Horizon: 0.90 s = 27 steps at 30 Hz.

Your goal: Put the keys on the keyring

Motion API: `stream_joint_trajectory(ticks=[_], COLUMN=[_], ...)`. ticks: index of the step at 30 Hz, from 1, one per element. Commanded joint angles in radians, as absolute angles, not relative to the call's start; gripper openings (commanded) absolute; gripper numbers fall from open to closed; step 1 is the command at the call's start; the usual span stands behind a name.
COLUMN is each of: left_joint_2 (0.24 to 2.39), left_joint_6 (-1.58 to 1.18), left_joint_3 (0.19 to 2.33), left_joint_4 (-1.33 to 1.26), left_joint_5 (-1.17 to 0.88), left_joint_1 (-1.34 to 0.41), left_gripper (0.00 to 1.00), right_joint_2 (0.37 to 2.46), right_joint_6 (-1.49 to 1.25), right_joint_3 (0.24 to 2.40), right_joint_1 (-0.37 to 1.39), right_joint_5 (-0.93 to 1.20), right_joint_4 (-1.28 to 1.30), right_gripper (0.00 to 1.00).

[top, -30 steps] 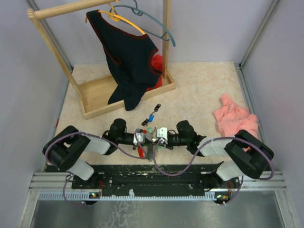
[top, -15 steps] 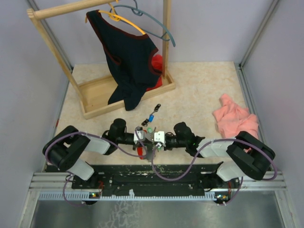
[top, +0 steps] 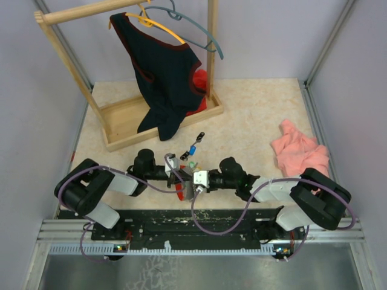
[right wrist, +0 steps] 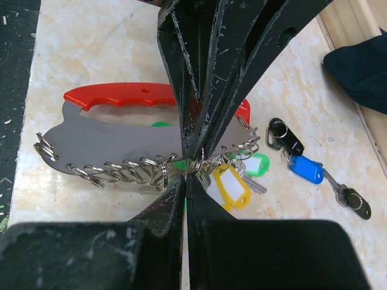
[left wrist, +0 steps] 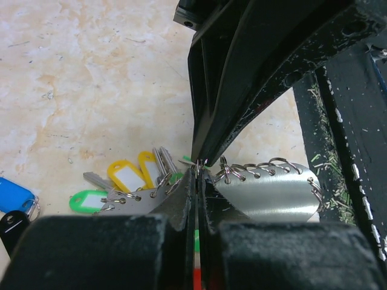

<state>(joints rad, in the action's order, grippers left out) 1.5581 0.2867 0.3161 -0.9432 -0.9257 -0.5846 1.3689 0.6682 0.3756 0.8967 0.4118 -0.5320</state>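
Note:
The keyring (right wrist: 121,142) is a grey metal plate with a red handle (right wrist: 121,93) and several small split rings along its edge, lying flat on the table (top: 254,115). My left gripper (left wrist: 197,172) and right gripper (right wrist: 186,178) meet tip to tip above that edge, both shut. A thin split ring shows pinched at the left fingertips (right wrist: 195,154). Yellow-tagged keys (right wrist: 230,187) and a green-tagged one (right wrist: 257,164) hang from rings beside the tips. A blue-tagged key (right wrist: 305,169) and a black-tagged one (right wrist: 285,136) lie loose further out.
A wooden clothes rack (top: 121,121) with a dark garment (top: 163,78) and hangers stands at the back left. A pink cloth (top: 299,151) lies at the right. Walls close in the table on three sides.
Both grippers have turned a little, staying tip to tip.

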Motion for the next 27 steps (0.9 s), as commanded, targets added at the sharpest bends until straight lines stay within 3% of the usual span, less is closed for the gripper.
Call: stream_joint_trajectory(ticks=[1,11,14,20,27], left_joint_2=[1.559,1.573,1.570,1.530,1.495], left_joint_6=[0.219,0.165,0.157,0.191,0.214], left_joint_3=[0.296,0.238,0.228,0.231,0.252], left_joint_4=[-1.124,-1.278,-1.299,-1.228,-1.138], left_joint_5=[-0.970,-0.939,-0.945,-0.932,-0.938], left_joint_1=[-0.569,-0.555,-0.550,-0.548,-0.548], left_gripper=[0.01,0.01,0.15,0.28,0.33], right_joint_2=[1.367,1.259,1.216,1.167,1.180], right_joint_6=[0.681,0.699,0.720,0.762,0.786], right_joint_3=[0.388,0.416,0.442,0.502,0.543], right_joint_1=[0.911,0.911,0.911,0.912,0.917], right_joint_5=[0.381,0.313,0.310,0.331,0.348], right_joint_4=[-0.525,-0.476,-0.422,-0.312,-0.250], right_gripper=[0.00,0.00,0.00,0.00,0.00])
